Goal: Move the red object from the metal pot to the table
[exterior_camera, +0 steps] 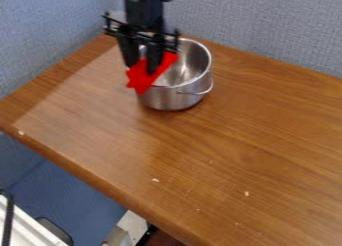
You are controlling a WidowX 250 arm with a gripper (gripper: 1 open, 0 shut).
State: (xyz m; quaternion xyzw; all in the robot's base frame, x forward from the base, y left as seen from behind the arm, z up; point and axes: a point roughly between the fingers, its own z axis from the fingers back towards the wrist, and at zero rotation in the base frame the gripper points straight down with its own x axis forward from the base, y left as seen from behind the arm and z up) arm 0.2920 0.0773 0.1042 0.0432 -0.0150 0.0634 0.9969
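My gripper [148, 62] points straight down and is shut on the red object [143, 78], a small bright red cloth that hangs tilted from between the dark fingers. The cloth is up in the air, in front of the left rim of the metal pot [187, 85]. The shiny round pot stands at the back of the brown wooden table [201, 160], and what I can see of its inside looks empty. The arm rises out of the top of the picture.
A blue-grey wall runs behind the table. The table's front and left edges drop off to the floor, where pale objects show at the bottom left. Open wood grain stretches in front of and to the left of the pot.
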